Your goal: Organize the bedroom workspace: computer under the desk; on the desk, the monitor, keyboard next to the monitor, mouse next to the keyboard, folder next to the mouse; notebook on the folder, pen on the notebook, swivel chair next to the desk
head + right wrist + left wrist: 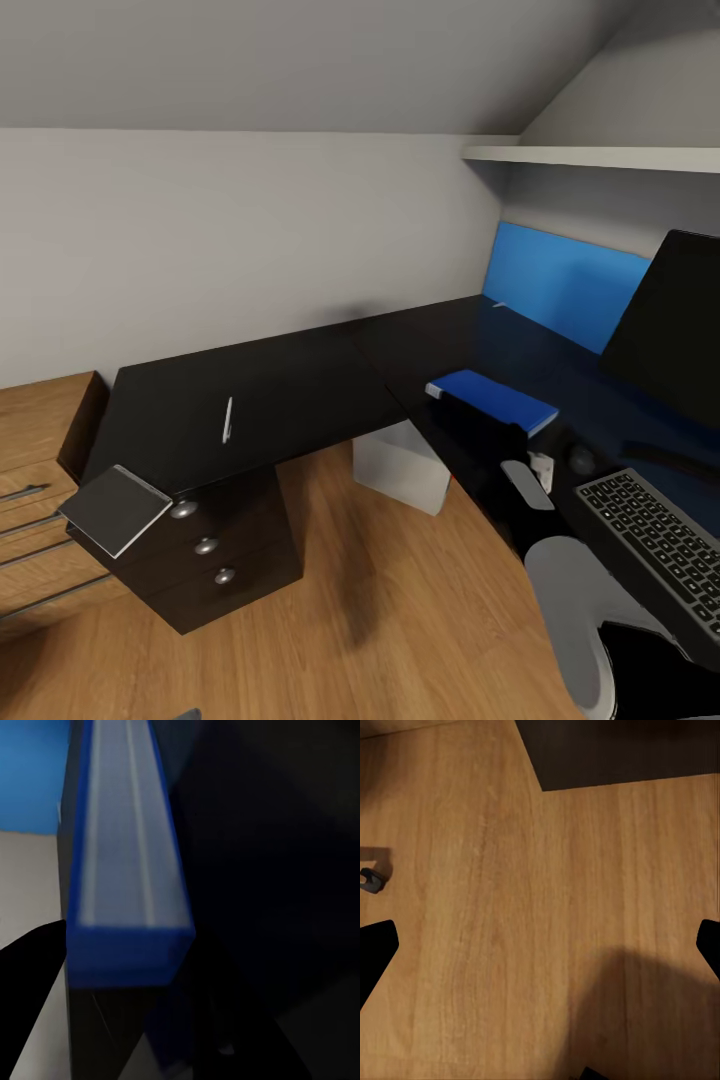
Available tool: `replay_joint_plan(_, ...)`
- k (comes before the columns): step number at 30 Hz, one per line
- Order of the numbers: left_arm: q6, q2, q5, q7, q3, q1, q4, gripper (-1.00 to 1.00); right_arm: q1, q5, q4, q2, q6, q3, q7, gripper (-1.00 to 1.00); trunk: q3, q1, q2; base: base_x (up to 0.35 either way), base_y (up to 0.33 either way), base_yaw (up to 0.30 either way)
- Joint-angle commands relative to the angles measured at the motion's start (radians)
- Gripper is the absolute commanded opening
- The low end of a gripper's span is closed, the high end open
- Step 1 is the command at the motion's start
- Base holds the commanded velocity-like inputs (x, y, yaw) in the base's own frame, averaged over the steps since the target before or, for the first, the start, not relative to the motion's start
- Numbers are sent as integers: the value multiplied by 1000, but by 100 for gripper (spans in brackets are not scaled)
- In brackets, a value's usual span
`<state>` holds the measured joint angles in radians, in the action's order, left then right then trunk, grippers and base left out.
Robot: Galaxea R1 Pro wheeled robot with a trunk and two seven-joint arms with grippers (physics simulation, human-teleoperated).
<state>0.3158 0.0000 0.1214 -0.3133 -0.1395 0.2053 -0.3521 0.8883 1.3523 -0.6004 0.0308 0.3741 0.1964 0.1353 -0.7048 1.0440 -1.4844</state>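
Blue folder (492, 399) over black desk (300, 390), pen (227, 419) on desk, notebook (115, 508) overhanging corner, keyboard (660, 540) by monitor (672, 320)

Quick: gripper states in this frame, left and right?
Left gripper: open, holding nothing, above the floor.
Right gripper: right at the end of the folder; whether it is clamped on it cannot be told.

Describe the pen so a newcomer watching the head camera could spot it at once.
Start at the long glossy black L-shaped desk and follow its left wing, above the black three-drawer cabinet. The thin white-silver pen lies alone on the dark top there, far slimmer than the flat grey rectangular notebook overhanging the desk's near corner.
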Motion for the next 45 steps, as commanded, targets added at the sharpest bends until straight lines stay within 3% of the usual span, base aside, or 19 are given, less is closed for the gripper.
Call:
replay_joint_plan(1, 5, 0, 10, 0, 1, 0, 0, 100, 0, 22, 5, 0, 6, 6, 18, -100, -1, 0, 0, 0, -149, 0)
replay_joint_plan(45, 5, 2, 11, 1, 0, 0, 1, 100, 0, 21, 4, 0, 6, 5, 18, -100, -1, 0, 0, 18, -29, 0)
